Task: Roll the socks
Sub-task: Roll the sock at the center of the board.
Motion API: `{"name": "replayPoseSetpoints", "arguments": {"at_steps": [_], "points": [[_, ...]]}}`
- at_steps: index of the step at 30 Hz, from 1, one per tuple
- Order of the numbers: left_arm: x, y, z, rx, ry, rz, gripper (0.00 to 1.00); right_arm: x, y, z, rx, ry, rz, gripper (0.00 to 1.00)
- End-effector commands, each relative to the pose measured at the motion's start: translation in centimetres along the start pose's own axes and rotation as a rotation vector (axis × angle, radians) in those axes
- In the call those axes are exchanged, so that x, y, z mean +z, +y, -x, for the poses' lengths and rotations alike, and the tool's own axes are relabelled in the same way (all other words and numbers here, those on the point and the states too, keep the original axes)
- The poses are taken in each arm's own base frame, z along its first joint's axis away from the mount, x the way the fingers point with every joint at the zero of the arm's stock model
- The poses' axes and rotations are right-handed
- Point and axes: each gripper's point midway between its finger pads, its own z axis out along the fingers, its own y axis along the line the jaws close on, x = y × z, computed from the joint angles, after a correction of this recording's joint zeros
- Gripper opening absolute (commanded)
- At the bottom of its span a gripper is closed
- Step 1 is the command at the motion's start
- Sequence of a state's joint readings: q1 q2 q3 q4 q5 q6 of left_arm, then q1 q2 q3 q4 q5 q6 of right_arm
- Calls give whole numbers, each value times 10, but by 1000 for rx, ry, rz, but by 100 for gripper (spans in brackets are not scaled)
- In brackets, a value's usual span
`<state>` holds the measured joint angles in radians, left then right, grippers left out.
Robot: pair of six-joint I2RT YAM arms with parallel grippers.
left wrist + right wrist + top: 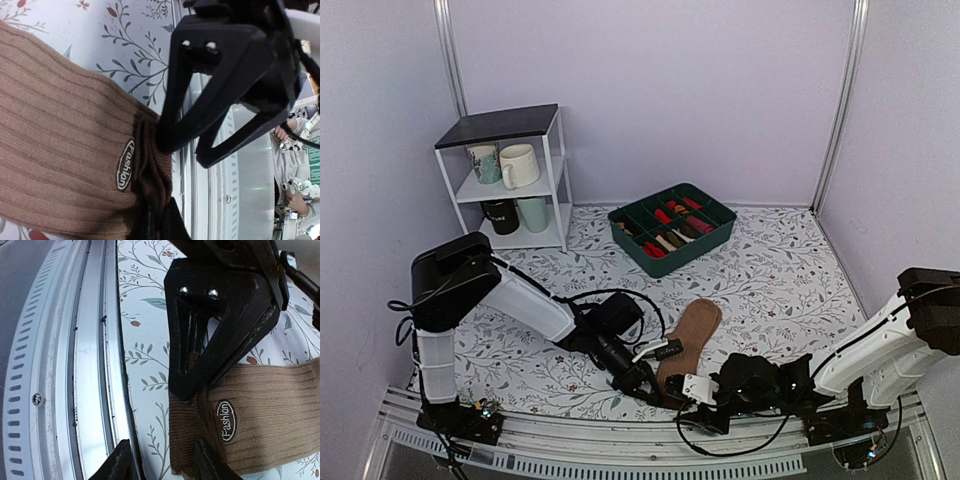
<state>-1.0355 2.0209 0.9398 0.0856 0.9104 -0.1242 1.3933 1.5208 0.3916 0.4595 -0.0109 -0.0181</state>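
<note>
- Socks (pixel 688 344) lying flat, dark cuff nearest the table's rail (pixel 620 440).
- Left gripper (pixel 648 385) pinching that cuff.
- Right gripper (pixel 692 391) closing on the same cuff.

white arm links, black joints and cables; black gripper (pixel 645 383) with two screws

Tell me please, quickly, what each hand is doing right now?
Left hand: closed on the dark cuff of the socks.
Right hand: closing on the same cuff end.
</note>
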Motion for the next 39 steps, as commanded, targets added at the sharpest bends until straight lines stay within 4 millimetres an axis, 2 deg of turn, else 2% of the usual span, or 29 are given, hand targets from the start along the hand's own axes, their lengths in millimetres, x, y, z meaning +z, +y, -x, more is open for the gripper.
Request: {"name": "replayPoseSetpoints", "arguments": {"at_steps": [1, 5, 8, 12, 14, 15, 17, 20, 22, 25, 30, 33, 39], "points": [[6, 20, -41, -126, 106, 55, 0, 10, -3, -10, 11, 58, -23, 40], [5, 19, -39, -102, 101, 58, 0, 16, -9, -29, 72, 134, -60, 39], [-1, 17, -30, -54, 67, 78, 0, 17, -13, -45, 130, 199, -93, 31], [-10, 12, -11, 24, 14, 99, 7, 13, -12, -64, 220, 256, -104, 22], [-21, 2, 8, 93, -35, 112, 11, 13, -12, -70, 274, 278, -113, 13], [-25, 1, 14, 117, -51, 124, 15, 13, -11, -74, 292, 290, -108, 9], [-35, -3, 26, 170, -89, 154, 39, 12, -9, -82, 335, 313, -108, 3], [-53, -10, 43, 272, -162, 234, 50, 10, -7, -87, 397, 323, -106, 0], [-67, -18, 51, 347, -234, 282, 51, 6, -6, -82, 434, 305, -96, 0], [-84, -31, 53, 449, -310, 319, 51, 0, -11, -76, 533, 281, -65, 0], [-94, -54, 38, 617, -390, 314, 41, -8, -16, -80, 753, 296, 12, 0], [-90, -64, 34, 727, -390, 337, 45, -8, -15, -86, 873, 340, 66, 0], [-72, -55, 28, 799, -280, 352, 47, 3, -16, -97, 1003, 442, 121, 0]]}}
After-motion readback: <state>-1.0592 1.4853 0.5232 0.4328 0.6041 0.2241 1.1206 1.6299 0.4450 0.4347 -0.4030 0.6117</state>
